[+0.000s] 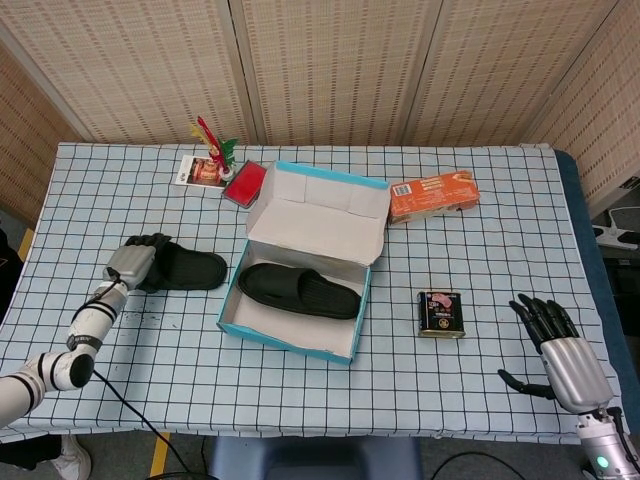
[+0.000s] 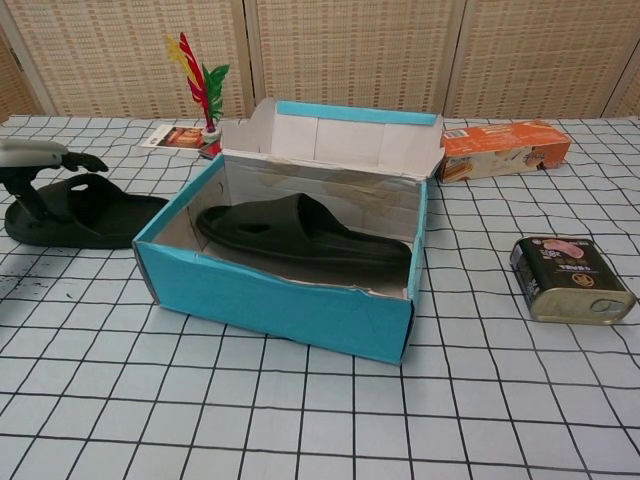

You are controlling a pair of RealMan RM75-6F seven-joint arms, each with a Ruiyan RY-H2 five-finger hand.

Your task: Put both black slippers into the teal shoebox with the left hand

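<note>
Right, one black slipper (image 1: 303, 290) already lay inside the teal shoebox (image 1: 285, 338), stretched along the box floor, and the second slipper (image 1: 188, 268) sat out on the counter (image 1: 470, 380) just left of the box, its long axis running left to right. The left hand (image 1: 134, 262) was down at that slipper's far-left end, fingers open just above the end and not yet touching it. The slipper ran away from the hand toward the box, so the carry looked like a short haul rightward over the near wall. The right hand (image 1: 565, 350) rested well away at the counter's near right corner, fingers spread, holding nothing, far from both slippers.
</note>
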